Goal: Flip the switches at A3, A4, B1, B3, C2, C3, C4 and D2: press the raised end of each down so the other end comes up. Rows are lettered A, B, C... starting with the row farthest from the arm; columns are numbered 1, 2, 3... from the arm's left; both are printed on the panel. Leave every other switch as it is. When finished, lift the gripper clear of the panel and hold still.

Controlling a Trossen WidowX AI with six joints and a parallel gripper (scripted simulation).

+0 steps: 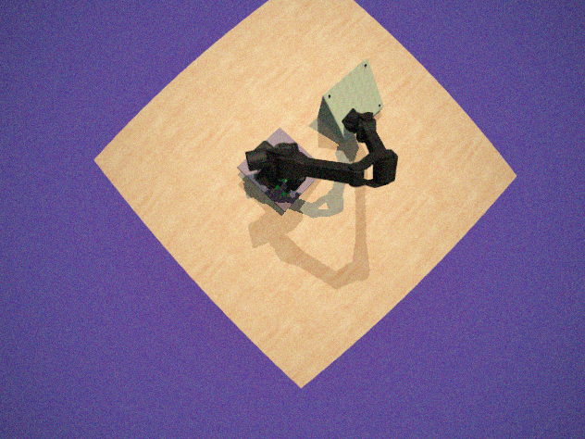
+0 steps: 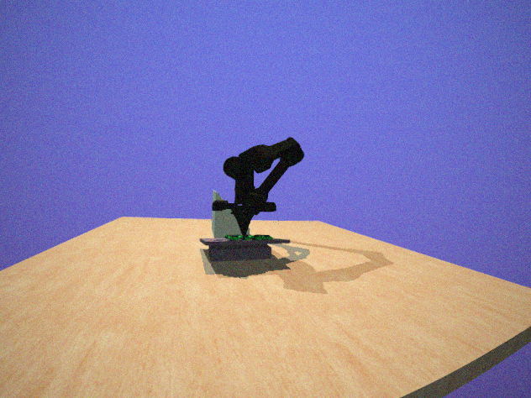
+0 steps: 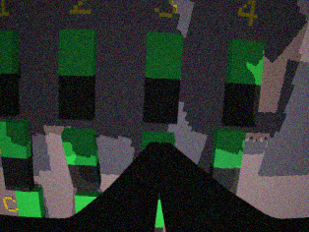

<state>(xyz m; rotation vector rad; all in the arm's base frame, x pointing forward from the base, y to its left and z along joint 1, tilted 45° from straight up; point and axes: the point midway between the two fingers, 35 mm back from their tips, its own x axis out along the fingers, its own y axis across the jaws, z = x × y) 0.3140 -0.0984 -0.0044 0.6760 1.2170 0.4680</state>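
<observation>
The dark switch panel point(image 1: 280, 134) point(image 2: 212, 240) point(image 3: 120, 59) stands on a low block. In the wrist view A3 point(image 3: 163, 55) and A4 point(image 3: 238, 61) show a green far half and a black near half. B1 point(image 3: 19, 143) shows the same colours. B3 point(image 3: 157, 137) shows only a green strip beyond my fingertips. C2 point(image 3: 87, 202) is partly visible. C3, C4 and row D are hidden by my fingers or out of view. My gripper point(image 2: 244, 234) point(image 3: 158, 151) is shut and empty, its tips at B3, low at the panel surface; contact cannot be told. Which ends are raised is unclear.
The pale green wedge-shaped stand point(image 1: 353, 92) point(image 2: 225, 224) is beside the panel at the arm's base. Switches A2 point(image 3: 77, 53), B2 point(image 3: 81, 143) and B4 point(image 3: 228, 154) are near the fingers. Arm shadows cross the panel and the wooden table point(image 1: 302, 331) point(image 2: 171, 333).
</observation>
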